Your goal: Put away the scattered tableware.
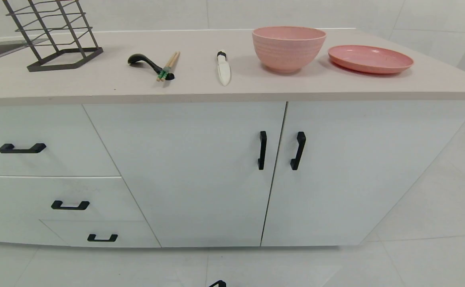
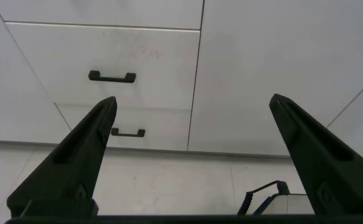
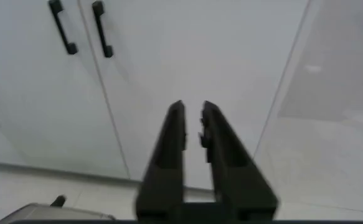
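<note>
You see left gripper (image 2: 193, 99) fingers wide apart, low before the drawers (image 2: 150, 43) | right gripper (image 3: 192, 106) fingers slightly apart, before the cabinet doors (image 3: 187, 50) | well apart from both, on the countertop (image 1: 97, 85): spoon (image 1: 144, 60), chopsticks (image 1: 168, 66) across its handle, knife (image 1: 223, 68), bowl (image 1: 288, 48), plate (image 1: 370, 58).

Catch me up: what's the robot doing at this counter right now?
Nothing is being handled yet. The tableware lies scattered on the countertop: a black spoon touching a pair of chopsticks, a white knife, a pink bowl and a pink plate, with a wire rack at the left end. Both arms are low in front of the cabinet. The left gripper is open and empty, facing the drawers. The right gripper is partly open and empty, facing the cabinet doors.
</note>
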You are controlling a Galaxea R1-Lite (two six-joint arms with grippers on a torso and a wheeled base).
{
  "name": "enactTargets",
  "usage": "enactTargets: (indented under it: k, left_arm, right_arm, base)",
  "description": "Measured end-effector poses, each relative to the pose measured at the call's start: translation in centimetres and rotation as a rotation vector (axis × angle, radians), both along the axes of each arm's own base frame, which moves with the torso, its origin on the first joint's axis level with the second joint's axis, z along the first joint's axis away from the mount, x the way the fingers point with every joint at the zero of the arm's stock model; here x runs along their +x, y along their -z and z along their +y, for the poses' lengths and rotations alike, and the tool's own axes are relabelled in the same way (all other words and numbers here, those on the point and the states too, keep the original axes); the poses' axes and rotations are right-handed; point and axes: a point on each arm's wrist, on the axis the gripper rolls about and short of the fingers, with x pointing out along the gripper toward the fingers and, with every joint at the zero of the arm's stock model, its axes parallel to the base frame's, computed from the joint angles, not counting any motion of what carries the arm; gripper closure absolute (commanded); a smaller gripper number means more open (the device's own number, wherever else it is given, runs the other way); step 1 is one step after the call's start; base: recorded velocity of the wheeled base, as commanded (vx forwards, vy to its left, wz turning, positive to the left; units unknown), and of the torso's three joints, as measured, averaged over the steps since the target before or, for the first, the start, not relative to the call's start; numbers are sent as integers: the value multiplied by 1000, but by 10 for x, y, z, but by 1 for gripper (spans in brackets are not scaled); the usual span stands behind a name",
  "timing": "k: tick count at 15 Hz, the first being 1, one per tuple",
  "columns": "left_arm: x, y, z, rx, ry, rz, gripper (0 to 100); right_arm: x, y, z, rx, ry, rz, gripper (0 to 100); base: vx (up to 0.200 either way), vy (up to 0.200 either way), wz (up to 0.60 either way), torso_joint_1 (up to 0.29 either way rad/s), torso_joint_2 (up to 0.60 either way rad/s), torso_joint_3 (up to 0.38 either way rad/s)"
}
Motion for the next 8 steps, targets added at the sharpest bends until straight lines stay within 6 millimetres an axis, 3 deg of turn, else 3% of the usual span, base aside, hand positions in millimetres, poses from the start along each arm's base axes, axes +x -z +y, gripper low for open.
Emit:
enactTargets:
  k: [2,5,8]
  left_arm:
    - [0,0,0,0,0,0,0]
    - [0,0,0,2,6,0,0]
    - [0,0,0,0,6,1,0]
  right_arm:
    - [8,-20,0,-4,-77,73,0]
    - [37,-55,5,-10,-188,128,0]
    - [70,-70,14,-23,-323,180,0]
  base:
    - [0,0,0,0,0,0]
    - [0,0,0,0,0,0]
    - [0,0,0,0,0,0]
